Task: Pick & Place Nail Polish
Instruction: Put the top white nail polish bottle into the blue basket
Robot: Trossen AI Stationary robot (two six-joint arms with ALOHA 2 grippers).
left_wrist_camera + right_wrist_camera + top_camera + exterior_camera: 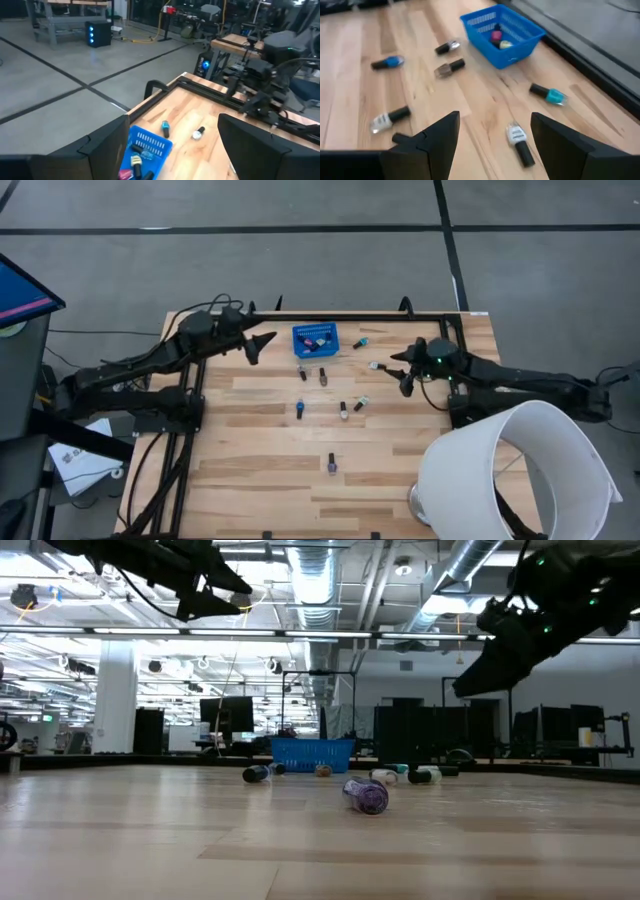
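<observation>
While both arms are held up off the table (260, 480), nothing is gripped: the left end effector (262, 343) is spread wide and empty just beside the blue mesh basket (315, 340), probably fresh off a drop. The right end effector (407, 383) is parted wide too, empty, and aimed at a pale-bodied bottle (519, 141), likely lined up for the next grab. Some nail polish (500, 39) is already sat in the basket; the rest is scattered flat on the table, like the purple one (331, 464) nearest the front. No labels or writing can be read, tbh.

A blue mesh basket (316, 340) and a white lampshade (520, 470).
</observation>
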